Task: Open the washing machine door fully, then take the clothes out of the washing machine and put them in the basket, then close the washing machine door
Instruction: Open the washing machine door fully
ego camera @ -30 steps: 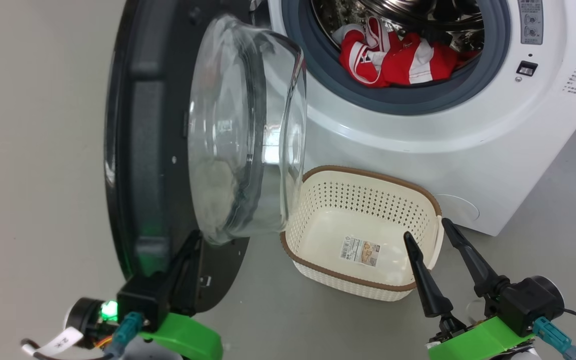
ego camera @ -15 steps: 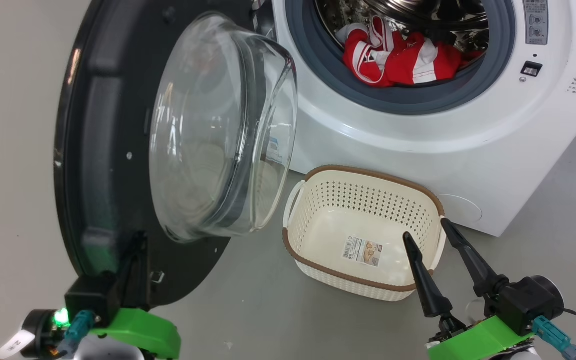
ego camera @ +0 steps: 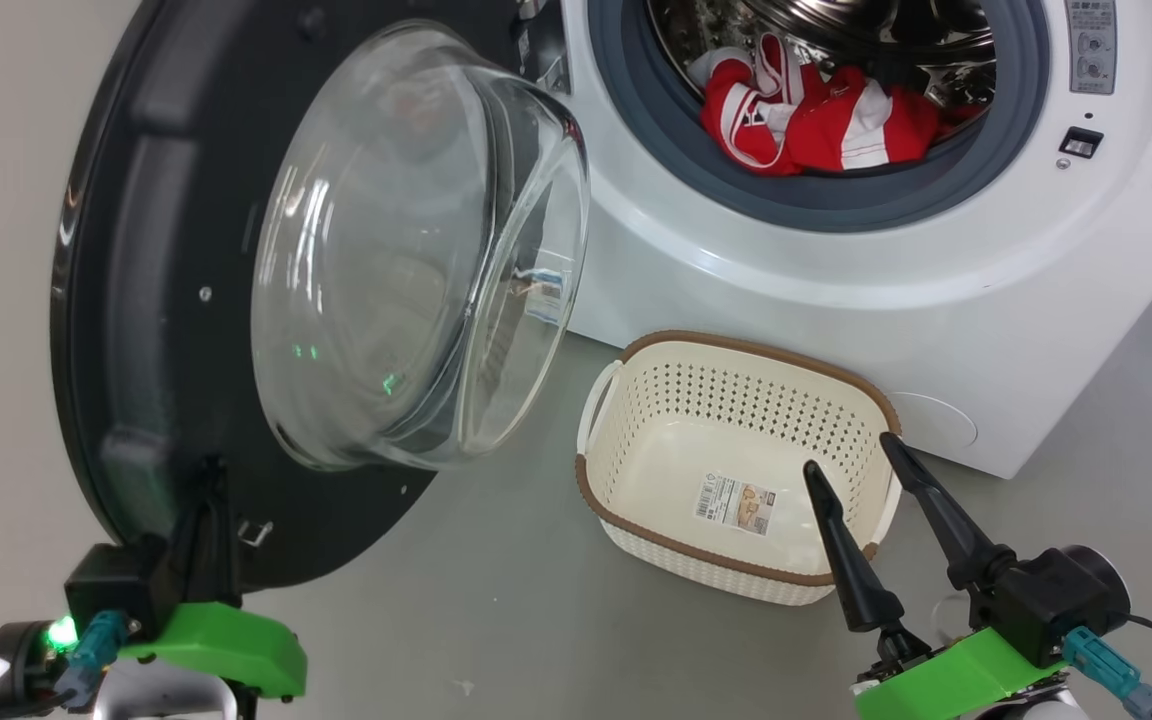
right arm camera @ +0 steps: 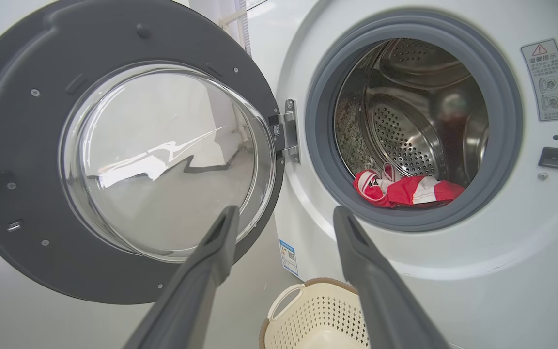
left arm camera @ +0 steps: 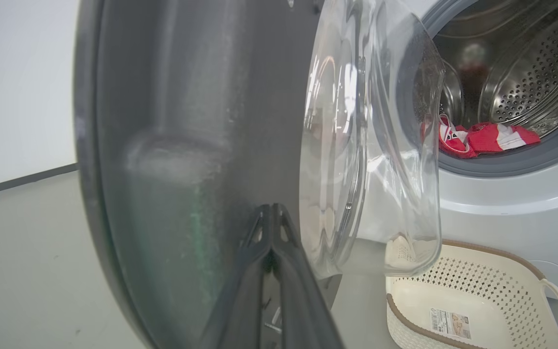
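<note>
In your head view the left claw (ego camera: 209, 480) rests shut against the round glossy black door (ego camera: 126, 300) left of the white front-loading washing machine (ego camera: 836, 270), the right claw (ego camera: 845, 451) gapes above the cream perforated basket (ego camera: 736, 345) before it; your wrist views show red striped clothes (right arm camera: 407, 190) inside it.

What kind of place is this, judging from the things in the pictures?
Probably a laundry area, though whether home or lab I cannot tell: a white front-loading washing machine stands on a bare grey floor, red clothes lie inside it, and a cream basket sits before it.
</note>
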